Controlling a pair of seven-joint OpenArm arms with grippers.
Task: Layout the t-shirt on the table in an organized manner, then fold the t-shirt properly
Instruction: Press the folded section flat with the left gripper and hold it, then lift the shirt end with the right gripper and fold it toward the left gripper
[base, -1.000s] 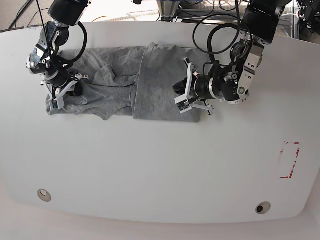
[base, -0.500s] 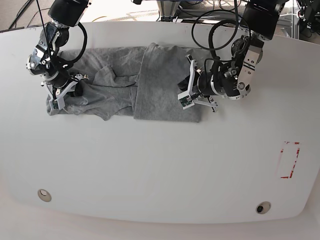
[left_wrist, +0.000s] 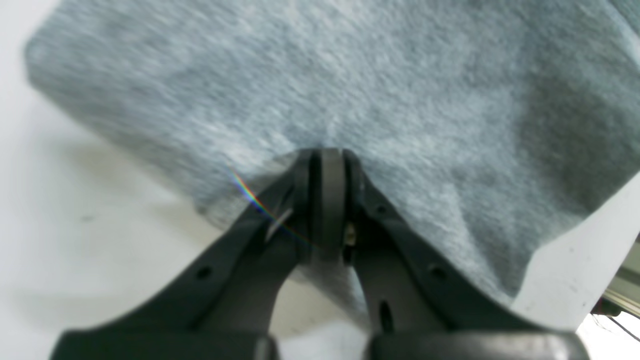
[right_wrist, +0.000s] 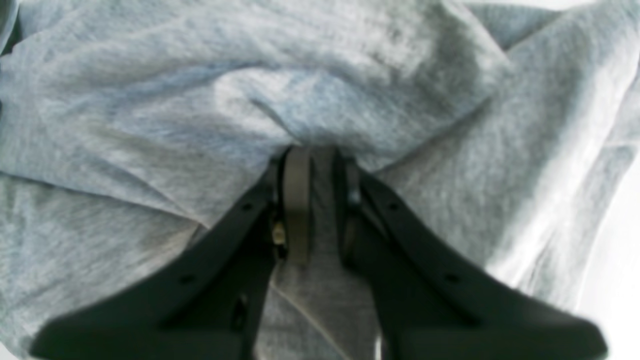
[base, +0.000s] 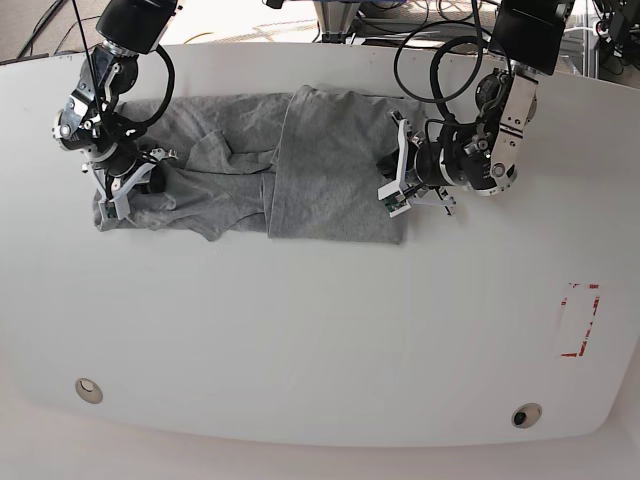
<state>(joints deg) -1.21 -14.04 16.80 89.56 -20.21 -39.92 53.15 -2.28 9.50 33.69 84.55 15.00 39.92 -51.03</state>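
Observation:
The grey t-shirt (base: 320, 170) lies crumpled along the far side of the white table (base: 320, 340), its right part folded over into a flat panel. My left gripper (base: 393, 190) is at that panel's right edge. In the left wrist view the gripper (left_wrist: 327, 155) is shut, pinching the t-shirt (left_wrist: 350, 75) at its tips. My right gripper (base: 120, 192) is at the shirt's far left end. The right wrist view shows that gripper (right_wrist: 315, 152) shut on a bunched fold of the t-shirt (right_wrist: 250, 100). The lettering is hidden.
A red dashed rectangle mark (base: 578, 320) is on the table at the right. Two round grommets (base: 89, 389) (base: 524, 415) sit near the front edge. Black cables (base: 430, 70) loop off the arm above the shirt's right side.
My left gripper has moved to the right across the folded panel to its right edge, and the panel's edge shifted slightly right with it. The right arm has stayed put.

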